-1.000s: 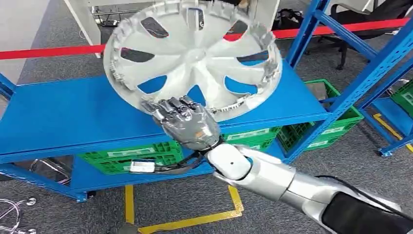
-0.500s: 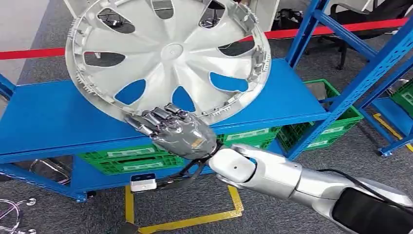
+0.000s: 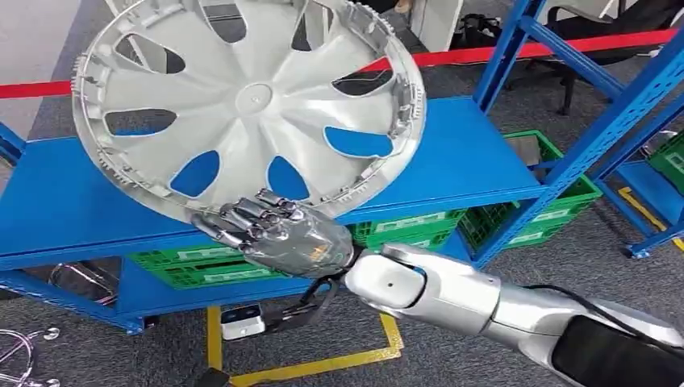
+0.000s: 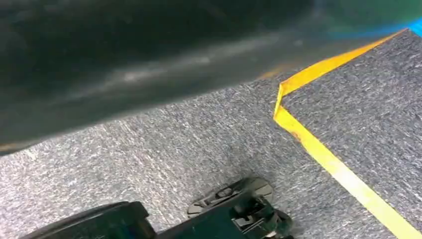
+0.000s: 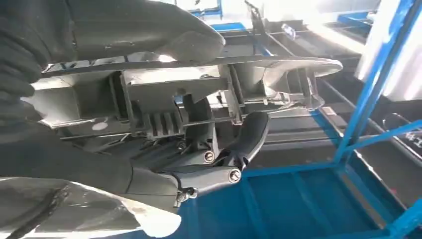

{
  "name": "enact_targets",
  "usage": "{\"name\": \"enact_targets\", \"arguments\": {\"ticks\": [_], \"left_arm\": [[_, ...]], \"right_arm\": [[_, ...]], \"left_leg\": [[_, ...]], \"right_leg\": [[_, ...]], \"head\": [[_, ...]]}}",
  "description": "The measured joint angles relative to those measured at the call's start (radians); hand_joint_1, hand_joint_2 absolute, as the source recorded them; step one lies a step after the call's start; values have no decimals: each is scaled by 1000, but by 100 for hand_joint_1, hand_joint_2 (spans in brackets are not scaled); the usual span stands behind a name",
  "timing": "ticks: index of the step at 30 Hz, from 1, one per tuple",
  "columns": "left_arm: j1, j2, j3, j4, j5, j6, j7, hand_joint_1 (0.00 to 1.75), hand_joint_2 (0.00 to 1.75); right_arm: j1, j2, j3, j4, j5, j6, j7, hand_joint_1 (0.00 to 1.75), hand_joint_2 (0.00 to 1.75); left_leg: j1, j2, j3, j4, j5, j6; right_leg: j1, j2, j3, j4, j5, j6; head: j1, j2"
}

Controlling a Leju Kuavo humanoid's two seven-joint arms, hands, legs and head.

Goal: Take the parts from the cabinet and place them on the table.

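The right hand (image 3: 278, 234) gripped the lower rim of the silver plastic spoked wheel cover (image 3: 246, 105), held tilted at upper left above the blue metal shelf (image 3: 484, 161). Judging by this, setting it on the table remained.

Right hand (image 3: 278, 234): dark grey metallic shell, ribbed segmented fingers (image 3: 242, 216). Wrist joint (image 3: 385, 282) rounded, glossy white. Forearm (image 3: 500, 310) silver, ending in a black cover. Black cable (image 3: 310, 302) looped under the wrist. Screw heads seen on the finger joints.

Right arm outstretched, right hand (image 3: 278, 234) clamped around a rim
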Motion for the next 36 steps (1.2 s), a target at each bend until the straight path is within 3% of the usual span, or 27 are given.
{"name": "enact_targets", "arguments": {"ticks": [8,12,14,15,16,17,19,20,21,22,24,25,26,29,30,31,32,34,35,36], "left_arm": [[2,0,0,0,6,-2,0,0,0],[4,4,0,0,5,3,6,0,0],[7,6,0,0,1,6,7,0,0],[7,7,0,0,-2,10,8,0,0],[6,7,0,0,-2,14,10,0,0],[3,7,0,0,-4,17,13,0,0],[0,6,-1,0,-11,18,15,0,0],[2,6,-1,0,-13,19,16,0,0],[3,6,-2,0,-15,19,17,0,0],[3,6,-3,0,-17,19,19,0,0],[2,6,-6,0,-22,19,19,0,0],[3,6,-6,0,-22,19,19,0,0],[1,7,-6,0,-23,20,20,0,0],[4,8,-6,0,-25,21,23,0,0],[4,9,-6,0,-25,21,23,0,0],[3,10,-7,0,-26,21,23,0,0],[3,10,-7,0,-26,21,23,0,0],[3,10,-7,0,-27,21,24,0,0],[3,10,-7,0,-27,21,24,0,0],[4,10,-7,0,-27,21,24,0,0]], "right_arm": [[48,0,-47,-32,0,0,-73,175,175],[91,2,-97,-63,0,0,-139,175,175],[116,7,-128,-76,0,0,-182,175,175],[129,10,-145,-84,0,0,-204,175,175],[142,13,-163,-87,0,0,-220,175,175],[153,14,-179,-92,0,0,-235,175,175],[178,14,-205,-94,0,0,-263,175,175],[192,14,-215,-94,0,0,-276,175,175],[205,16,-224,-95,0,0,-286,175,175],[215,18,-232,-96,0,0,-293,175,175],[223,23,-250,-98,0,0,-299,175,175],[226,25,-259,-99,0,0,-300,175,175],[227,28,-265,-100,0,0,-302,175,175],[233,37,-281,-105,0,0,-309,175,175],[234,39,-285,-105,0,0,-309,175,175],[236,42,-288,-105,0,0,-310,175,175],[241,44,-291,-105,0,0,-309,175,175],[253,45,-297,-105,-2,2,-309,175,175],[256,45,-297,-105,-1,2,-309,175,175],[258,45,-297,-105,0,2,-311,175,175]], "left_leg": [[-1,0,0,3,-1,1],[-5,0,-4,7,-6,9],[-7,-6,-5,4,0,15],[5,-9,3,-14,9,25],[7,-13,3,-19,14,28],[9,-17,1,-19,17,32],[10,-31,-1,-19,17,32],[10,-36,-1,-18,17,32],[10,-43,-1,-18,18,31],[12,-48,0,-16,17,31],[16,-56,0,-5,12,23],[18,-59,-4,5,6,14],[13,-64,-16,16,7,7],[12,-65,-28,23,15,-5],[10,-66,-37,28,12,-9],[12,-65,-48,42,-10,-18],[14,-64,-63,86,-52,-26],[22,-64,-113,241,-140,-36],[24,-64,-132,303,-164,-38],[25,-64,-134,326,-165,-39]], "right_leg": [[-1,0,0,-2,1,1],[-3,-4,1,-3,3,6],[-3,-12,5,-6,8,14],[-4,1,2,-3,-4,15],[-7,58,-13,17,-22,16],[-9,93,-40,78,-56,17],[-10,110,-121,248,-123,22],[-10,111,-158,315,-137,25],[-11,110,-175,332,-119,26],[-13,110,-168,297,-75,27],[-18,110,-109,136,36,31],[-21,111,-83,72,51,35],[-13,115,-69,70,53,29],[-14,117,-78,63,43,15],[-22,116,-81,51,41,11],[-25,115,-87,51,44,-1],[-25,113,-94,51,49,-8],[-23,108,-106,53,56,-17],[-22,107,-111,55,59,-19],[-21,106,-116,56,63,-19]], "head": [[0,0],[0,0],[0,0],[0,0],[1,0],[2,0],[2,0],[2,0],[2,0],[2,0],[2,0],[2,0],[4,0],[3,0],[2,0],[0,0],[-3,0],[-4,0],[-4,0],[-4,0]]}}
